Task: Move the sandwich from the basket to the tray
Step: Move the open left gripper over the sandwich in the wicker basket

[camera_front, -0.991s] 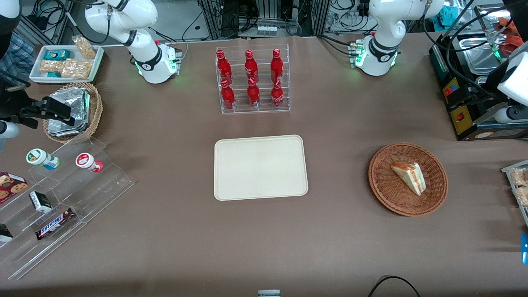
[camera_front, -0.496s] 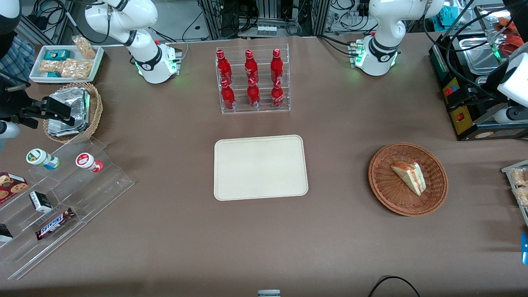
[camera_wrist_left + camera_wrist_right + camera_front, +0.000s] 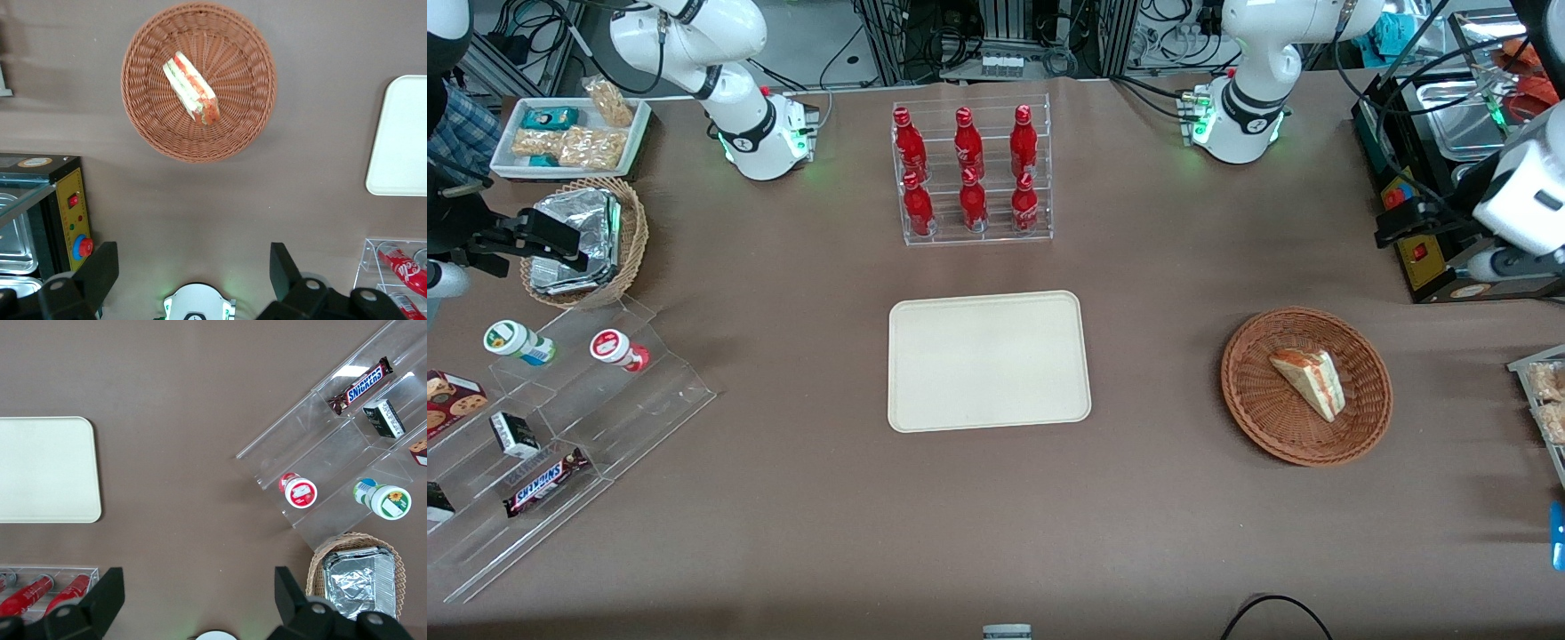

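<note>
The sandwich, a clear-wrapped white-bread wedge with red and green filling, lies in the shallow reddish-brown wicker basket toward the working arm's end of the table. The wrist view also shows the sandwich in the basket. The cream tray lies bare at the table's middle, and its edge shows in the wrist view. My gripper hangs high above the table, farther from the front camera than the basket and nearer the working arm's end. It is open and empty, with the fingers wide apart.
A black control box with coloured buttons stands at the working arm's end beside my gripper. A clear rack of red bottles stands farther back than the tray. A tan basket of foil packs, a snack stand and a white snack tray sit at the parked arm's end.
The working arm has come down a little at the table's end, and its black gripper still shows in the front view. The sandwich, basket and tray have not moved.
</note>
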